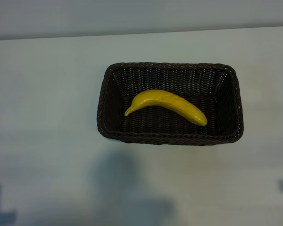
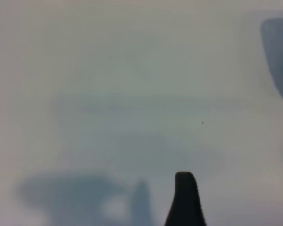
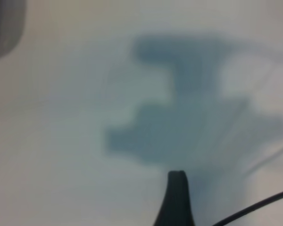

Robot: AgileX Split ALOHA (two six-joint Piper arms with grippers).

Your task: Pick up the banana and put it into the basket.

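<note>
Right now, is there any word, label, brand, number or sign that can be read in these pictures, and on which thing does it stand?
None: no text, number or sign shows on the banana, the basket, the table, or in either wrist view.

The counter (image 1: 47, 117) is evenly, softly lit with a cool cast. Broad blurred shadows are thrown along its near edge. Both wrist views are rendered soft, perhaps out of focus, with hazy shadow patches.
</note>
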